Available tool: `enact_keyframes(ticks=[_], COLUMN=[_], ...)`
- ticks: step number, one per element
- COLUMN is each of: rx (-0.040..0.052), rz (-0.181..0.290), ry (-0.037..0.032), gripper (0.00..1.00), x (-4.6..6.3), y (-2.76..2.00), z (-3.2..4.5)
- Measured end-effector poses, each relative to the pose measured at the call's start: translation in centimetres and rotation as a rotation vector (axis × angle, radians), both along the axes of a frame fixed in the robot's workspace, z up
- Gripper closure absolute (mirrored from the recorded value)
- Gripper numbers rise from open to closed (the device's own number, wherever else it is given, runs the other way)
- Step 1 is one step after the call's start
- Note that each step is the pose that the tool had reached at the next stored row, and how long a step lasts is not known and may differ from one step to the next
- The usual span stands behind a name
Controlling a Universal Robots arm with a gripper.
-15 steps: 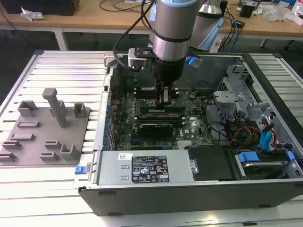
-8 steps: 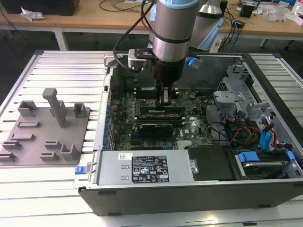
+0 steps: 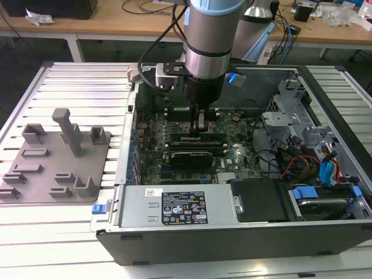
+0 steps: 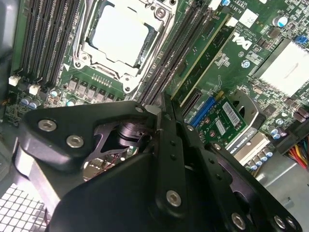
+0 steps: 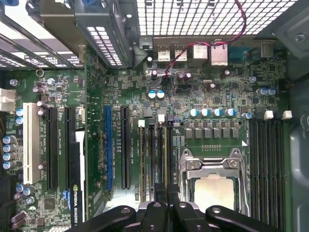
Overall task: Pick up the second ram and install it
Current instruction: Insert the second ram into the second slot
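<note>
The gripper (image 3: 199, 129), jaws pressed together, load hidden, hung over memory slots (image 5: 155, 159) at the centre of the motherboard (image 5: 193, 94), where clean seating would need square, straight pressure.

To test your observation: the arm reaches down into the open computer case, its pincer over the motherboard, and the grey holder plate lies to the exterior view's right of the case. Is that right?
No: the grey holder plate lies to the exterior view's left of the computer case, as the exterior view shows. The arm does reach into the case, its pincer over the motherboard.
</note>
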State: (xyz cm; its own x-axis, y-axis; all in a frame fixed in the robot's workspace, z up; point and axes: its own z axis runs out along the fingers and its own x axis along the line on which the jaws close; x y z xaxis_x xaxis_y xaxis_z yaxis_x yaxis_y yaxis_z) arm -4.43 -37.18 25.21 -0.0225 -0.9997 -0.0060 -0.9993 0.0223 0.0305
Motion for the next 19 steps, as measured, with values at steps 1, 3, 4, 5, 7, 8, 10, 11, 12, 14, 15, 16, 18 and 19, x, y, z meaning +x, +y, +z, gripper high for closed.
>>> enact_keyframes(ticks=[1,3,4,5,7,8,10,11,12,14,15,16,18,19], rx=[0.0000,-0.0003,0.0002,0.0001,0.0001,0.0001,-0.0001,-0.0001,-0.0002,0.0000,0.0000,-0.0001,-0.0002,-0.0002], rz=[0.000,0.000,0.000,0.000,0.000,0.000,0.000,0.000,0.000,0.007,0.009,0.013,0.017,0.018], ry=[0.0000,0.0000,-0.0001,-0.0001,-0.0001,0.0000,0.0000,0.0001,0.0000,0.0000,0.0000,0.0000,0.0000,0.0001], gripper=[0.91,0.91,0.91,0.91,0.91,0.91,0.91,0.91,0.91,0.91,0.91,0.91,0.91,0.91], x=[0.0,0.0,0.0,0.0,0.0,0.0,0.0,0.0,0.0,0.0,0.0,0.0,0.0,0.0], y=[0.00,-0.01,0.00,0.00,0.00,0.00,0.00,0.00,0.00,0.00,0.00,0.00,0.00,0.00], z=[-0.10,-0.23,-0.32,-0.41,-0.58,-0.71,-0.85,-0.86,-0.87,-1.01,-1.06,-1.10,-1.16,-1.18])
